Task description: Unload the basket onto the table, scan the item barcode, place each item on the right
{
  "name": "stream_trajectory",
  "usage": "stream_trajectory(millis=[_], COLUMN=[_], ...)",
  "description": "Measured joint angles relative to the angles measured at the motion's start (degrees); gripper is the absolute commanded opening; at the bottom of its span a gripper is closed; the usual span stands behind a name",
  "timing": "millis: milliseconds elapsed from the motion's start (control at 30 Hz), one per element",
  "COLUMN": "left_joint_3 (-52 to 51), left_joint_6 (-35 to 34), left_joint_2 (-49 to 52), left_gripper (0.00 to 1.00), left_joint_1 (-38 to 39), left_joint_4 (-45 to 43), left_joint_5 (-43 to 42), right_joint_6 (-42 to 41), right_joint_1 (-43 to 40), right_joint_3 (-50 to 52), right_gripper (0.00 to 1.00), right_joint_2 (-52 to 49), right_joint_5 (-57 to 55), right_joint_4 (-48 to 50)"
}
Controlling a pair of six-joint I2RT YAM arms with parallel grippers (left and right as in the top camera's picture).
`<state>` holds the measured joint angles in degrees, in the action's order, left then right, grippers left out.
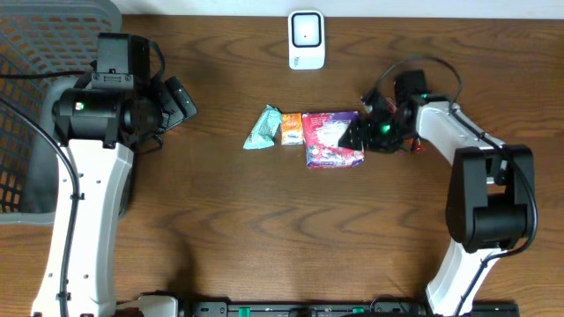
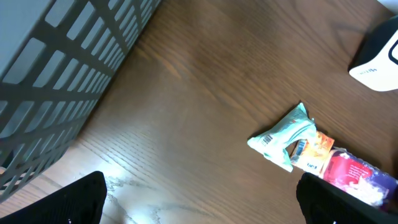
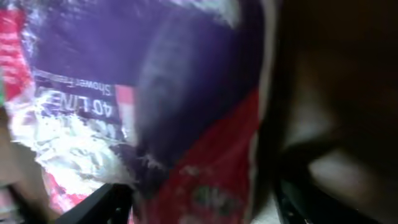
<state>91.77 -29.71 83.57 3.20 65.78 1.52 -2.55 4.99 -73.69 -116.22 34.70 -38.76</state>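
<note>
Slip risk: pack lies on desk; right hand is at its edge, and we cannot tell its grip. Edge pinch on floppy film may drop it before scanner. Left hand is released, empty.

- a basket stands at the far left corner of the bench, partly past its edge.
- a scanner sits at the far edge of the bench, near the middle.
- three items lie in a row at the middle of the bench, in front of the scanner and well apart from it.
- the pouch is leftmost, the sachet is just beside it, and the packet is rightmost, touching the sachet.
- the right pincer is at the packet's right edge.
- the left pincer is between the basket and the pouch, well apart from the row.
</note>
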Motion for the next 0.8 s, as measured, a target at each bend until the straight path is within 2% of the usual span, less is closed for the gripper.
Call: stream_trajectory(millis=[33, 233, 400, 500, 567, 800], left_joint_3=[0.0, 0.0, 0.0, 0.0, 0.0, 0.0], left_joint_6=[0.0, 0.0, 0.0, 0.0, 0.0, 0.0], left_joint_2=[0.0, 0.0, 0.0, 0.0, 0.0, 0.0], left_gripper=[0.98, 0.98, 0.98, 0.98, 0.98, 0.98], left_joint_1=[0.0, 0.0, 0.0, 0.0, 0.0, 0.0], left_joint_4=[-0.02, 0.0, 0.0, 0.0, -0.02, -0.02], left_joint_5=[0.0, 0.0, -0.02, 0.0, -0.02, 0.02], right_joint_6=[-0.57, -2.8, -7.19, -10.91, -14.47, -25.73], right_joint_1=[0.0, 0.0, 0.07, 0.07, 0.15, 2.56], right_joint_3=[0.22, -2.14, -12.28, -20.0, -23.12, -24.11], right_gripper=[0.01, 0.01, 0.01, 0.01, 0.01, 0.01], right_joint_2=[0.02, 0.02, 0.11, 0.52, 1.81, 1.81], right_joint_5=[-0.07, 1.27, 0.39, 0.2, -0.35, -7.37], right_joint_4=[0.11, -3.23, -5.9, -0.76, 6.49, 24.28])
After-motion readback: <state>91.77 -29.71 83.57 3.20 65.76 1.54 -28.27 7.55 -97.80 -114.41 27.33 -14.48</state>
